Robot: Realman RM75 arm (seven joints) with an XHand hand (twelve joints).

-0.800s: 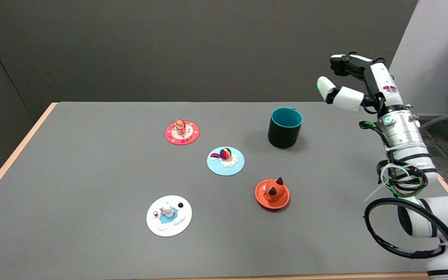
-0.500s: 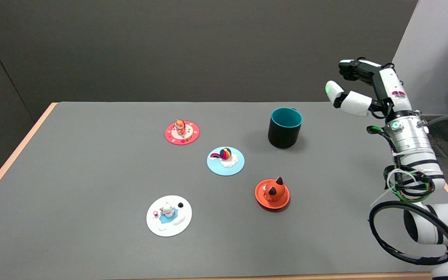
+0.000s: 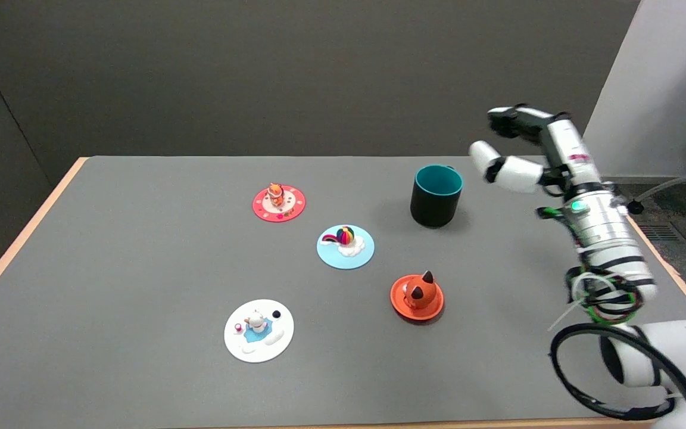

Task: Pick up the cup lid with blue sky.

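The right hand [image 3: 521, 152] hangs in the air over the far right part of the grey table [image 3: 140, 250], just to the right of a black cup [image 3: 436, 195] with a teal inside, and it holds nothing; its fingers are spread apart, the white thumb reaching toward the cup and the dark fingers stretched out above it, with clear air between them. There is a small red mark on the white casing behind the hand, perhaps a label, but it is too blurred to read, and I can make out no other writing or brand anywhere on the table or the lids. A green light glows on the silver wrist section below the hand. The cup lid with blue sky [image 3: 345, 246], a pale blue disc carrying a rainbow, a striped balloon and white clouds, lies flat near the middle of the table, left of and nearer than the cup, well apart from the hand. Behind it to the left sits a pink lid [image 3: 278, 203] with a small orange figure on top. In front of it to the right lies an orange lid [image 3: 417, 296] topped with a fox-like head with dark ears. Nearer still, on the left, is a white lid [image 3: 259, 330] with a small white figure on a blue patch. All four lids lie separate from one another.
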